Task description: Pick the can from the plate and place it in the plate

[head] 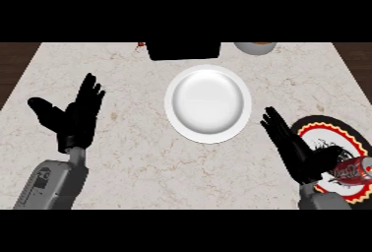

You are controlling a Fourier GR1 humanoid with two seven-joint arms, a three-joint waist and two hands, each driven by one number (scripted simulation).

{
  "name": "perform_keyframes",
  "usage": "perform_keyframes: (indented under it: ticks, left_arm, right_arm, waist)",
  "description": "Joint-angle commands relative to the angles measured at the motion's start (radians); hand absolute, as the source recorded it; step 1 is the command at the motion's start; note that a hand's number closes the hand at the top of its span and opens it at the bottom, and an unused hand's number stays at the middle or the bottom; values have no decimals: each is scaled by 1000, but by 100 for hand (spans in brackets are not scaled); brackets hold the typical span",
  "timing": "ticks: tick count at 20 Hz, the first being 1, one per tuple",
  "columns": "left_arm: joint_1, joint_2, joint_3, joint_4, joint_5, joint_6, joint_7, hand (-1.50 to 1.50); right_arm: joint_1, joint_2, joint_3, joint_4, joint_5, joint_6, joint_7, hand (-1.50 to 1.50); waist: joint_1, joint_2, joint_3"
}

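A red can (353,171) stands upright on a black plate with a red and white rim (320,129) at the lower right. My right hand (296,147) is just left of the can with fingers straight and the thumb close to the can; whether it touches is unclear. A plain white plate (208,104) sits at the counter's middle, with nothing on it. My left hand (73,115) rests open at the left, fingers up, far from both plates.
A black box-like object (184,50) stands at the back edge behind the white plate, with a small orange thing (139,47) beside it. A grey bowl (255,47) sits at the back right. Dark wood (15,64) borders the marble counter on both sides.
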Motion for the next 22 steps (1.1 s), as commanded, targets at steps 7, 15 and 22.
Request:
perform_keyframes:
  ticks: [7,15,22]
  left_arm:
    - [175,246,-54,16,-224,-62,-120,0]
    - [351,279,-29,-24,-244,-92,-294,0]
    - [395,266,-37,-133,-274,-80,-243,0]
  right_arm:
    - [24,-324,-394,-101,-111,-7,0,-150]
    - [243,-118,-682,-342,-424,-113,-100,-150]
    - [441,-304,-778,-353,-497,216,-8,-150]
  waist:
    - [-14,0,-29]
    - [11,7,-23]
    - [22,10,-21]
